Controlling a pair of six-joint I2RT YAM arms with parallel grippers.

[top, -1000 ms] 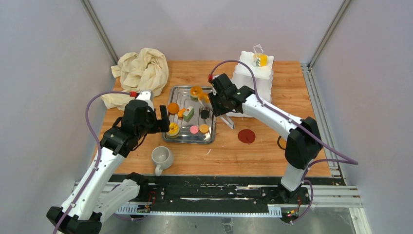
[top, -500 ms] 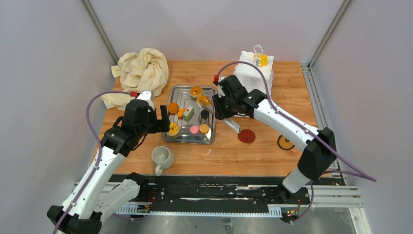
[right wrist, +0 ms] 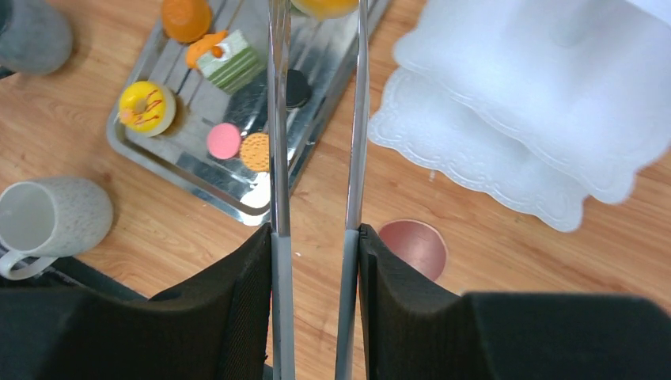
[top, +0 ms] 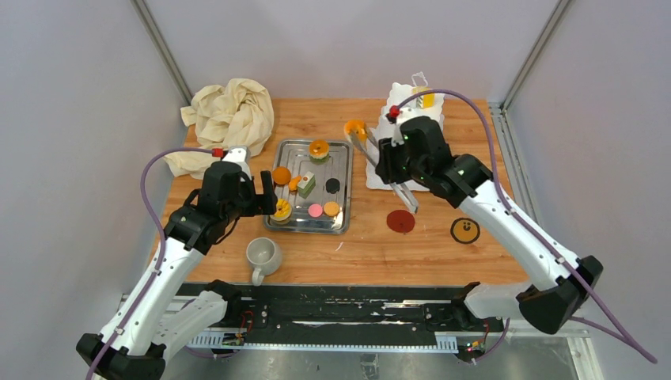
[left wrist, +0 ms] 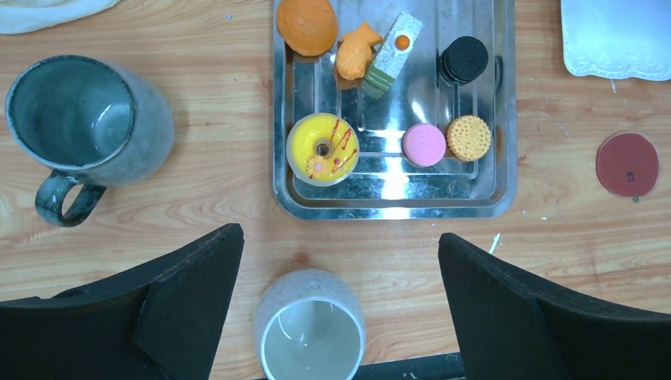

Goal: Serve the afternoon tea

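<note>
My right gripper point(top: 393, 162) point(right wrist: 315, 233) is shut on steel tongs point(right wrist: 277, 119), which pinch an orange tart point(top: 354, 127) point(right wrist: 324, 6) in the air beside the white three-tier stand point(top: 375, 179) point(right wrist: 506, 119). A yellow and green cake point(top: 425, 97) sits on the stand's top tier. My left gripper point(top: 269, 198) point(left wrist: 339, 234) is open and empty, above the off-white mug point(left wrist: 310, 332) point(top: 263, 255). The grey mug point(left wrist: 79, 119) stands left of the tray. On the tray lie an orange cake point(left wrist: 307, 24), a green-layered cake point(left wrist: 392, 47), a black one point(left wrist: 464, 59), a yellow tart point(left wrist: 322, 148) and a pink one point(left wrist: 424, 145).
The steel tray point(top: 342, 158) point(left wrist: 396, 207) sits mid-table. A cream cloth point(top: 229, 111) is bunched at the back left. A red coaster point(top: 400, 221) and a yellow smiley coaster point(top: 465, 229) lie on the wood in front of the stand.
My right arm has lifted the tongs with the orange tart off the tray and swung right and back to the stand. The left arm has not moved.
</note>
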